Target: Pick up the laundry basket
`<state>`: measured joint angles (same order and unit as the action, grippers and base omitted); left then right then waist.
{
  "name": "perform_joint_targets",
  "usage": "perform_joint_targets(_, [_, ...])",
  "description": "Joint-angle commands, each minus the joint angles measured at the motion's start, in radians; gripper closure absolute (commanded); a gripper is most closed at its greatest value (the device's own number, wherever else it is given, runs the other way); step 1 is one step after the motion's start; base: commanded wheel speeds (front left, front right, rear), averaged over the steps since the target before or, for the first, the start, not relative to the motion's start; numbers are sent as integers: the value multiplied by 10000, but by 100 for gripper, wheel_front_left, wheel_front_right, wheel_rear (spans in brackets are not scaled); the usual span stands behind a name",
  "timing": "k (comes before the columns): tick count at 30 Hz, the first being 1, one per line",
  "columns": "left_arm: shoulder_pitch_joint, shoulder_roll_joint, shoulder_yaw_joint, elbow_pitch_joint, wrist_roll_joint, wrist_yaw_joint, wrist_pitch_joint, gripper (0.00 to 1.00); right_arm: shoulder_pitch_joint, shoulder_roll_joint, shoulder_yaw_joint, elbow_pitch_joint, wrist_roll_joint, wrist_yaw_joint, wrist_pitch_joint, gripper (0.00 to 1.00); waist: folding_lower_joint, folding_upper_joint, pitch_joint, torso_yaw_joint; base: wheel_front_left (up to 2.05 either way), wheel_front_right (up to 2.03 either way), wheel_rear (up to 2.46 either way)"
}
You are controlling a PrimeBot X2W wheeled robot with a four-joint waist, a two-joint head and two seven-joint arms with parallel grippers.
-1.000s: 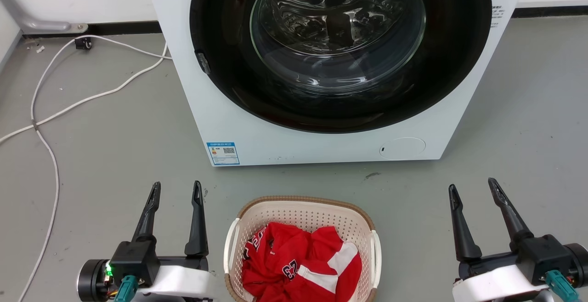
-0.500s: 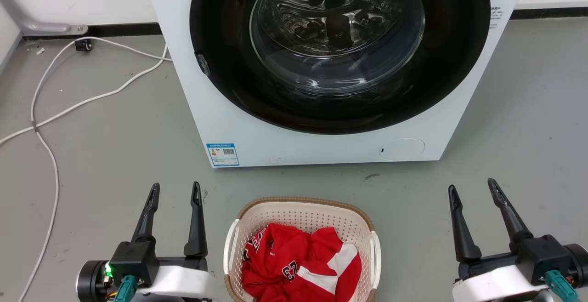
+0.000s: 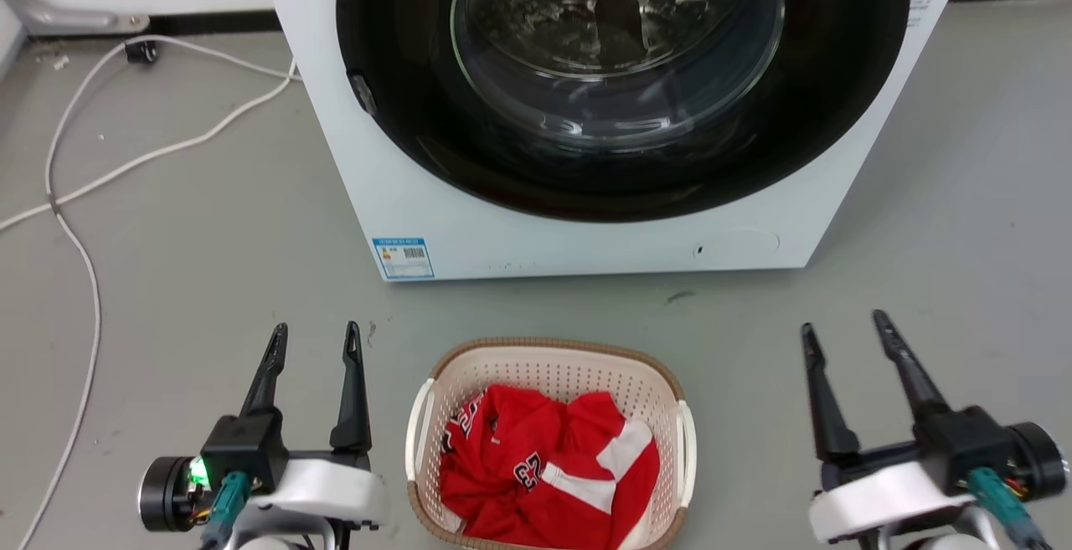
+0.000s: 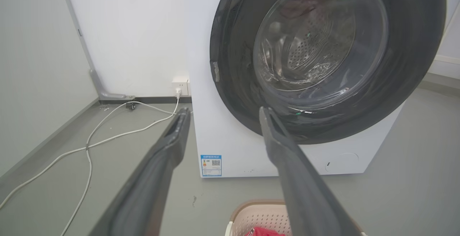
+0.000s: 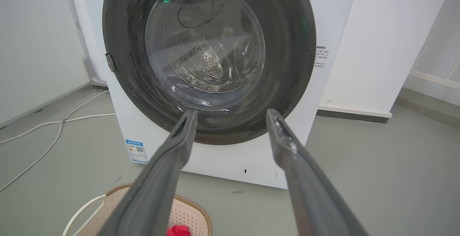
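Grippers: left gripper and right gripper are both spread wide and hold nothing.
Basket: basket sits on the floor between them, before the washer, with a red shirt inside.
Done: nothing yet; the handles are untouched.
Left: reach, grip, lift.
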<state>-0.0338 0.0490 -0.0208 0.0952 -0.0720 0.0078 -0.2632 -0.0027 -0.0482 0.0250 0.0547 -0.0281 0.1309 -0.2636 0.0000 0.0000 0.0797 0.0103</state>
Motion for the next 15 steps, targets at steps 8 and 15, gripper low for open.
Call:
perform_joint_targets(8, [-1673, 129, 219, 2011, 126, -747, -25, 0, -1472, -33, 718, 1495, -811, -6, -18, 0, 0, 0, 1536, -68, 0, 0, 0])
perform_joint_targets(15, [-3278, 400, 217, 3926, 303, -977, -25, 0, -2804, -31, 1046, 3358, -1295, -6, -19, 0, 0, 0, 2733, -205, 0, 0, 0])
